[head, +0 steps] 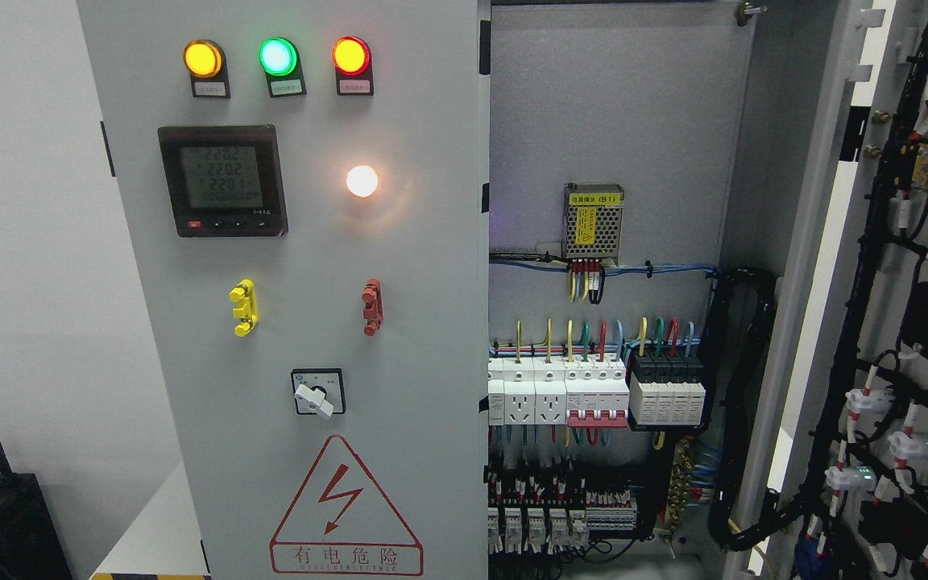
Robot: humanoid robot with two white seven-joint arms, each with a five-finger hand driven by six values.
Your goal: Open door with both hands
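While the left door sat shut with lamps lit, the right door stood swung wide at the picture's right, wiring side showing, and the cabinet interior lay exposed. Neither hand appeared, so hand state couldn't be told.

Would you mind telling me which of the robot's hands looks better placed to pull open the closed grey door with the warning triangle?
Neither can be judged: no hand is in view. The closed grey left door has its free edge at mid-picture, beside the open right door.
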